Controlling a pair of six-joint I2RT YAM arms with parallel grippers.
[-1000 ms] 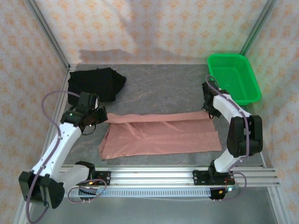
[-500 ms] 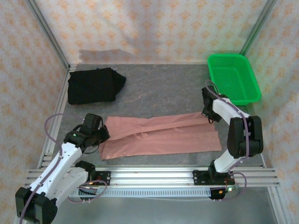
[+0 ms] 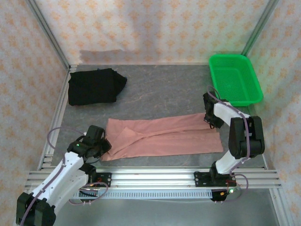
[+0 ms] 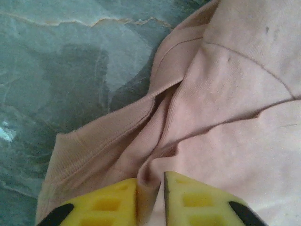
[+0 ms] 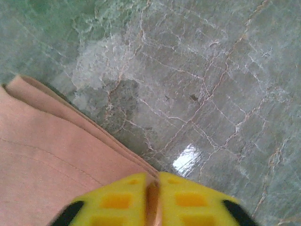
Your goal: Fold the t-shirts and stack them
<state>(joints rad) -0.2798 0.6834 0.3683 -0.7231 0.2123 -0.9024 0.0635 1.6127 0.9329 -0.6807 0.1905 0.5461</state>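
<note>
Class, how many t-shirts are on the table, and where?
2. The pink t-shirt lies stretched across the near middle; the black t-shirt sits bunched in the far left corner.

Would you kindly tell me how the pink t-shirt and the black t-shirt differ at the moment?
The pink t-shirt lies stretched in a long strip across the near side; the black t-shirt sits bunched compactly in the far left corner. The left fingers and right fingers pinch the pink t-shirt's ends; nothing touches the black t-shirt. Both rest on the grey table.
</note>
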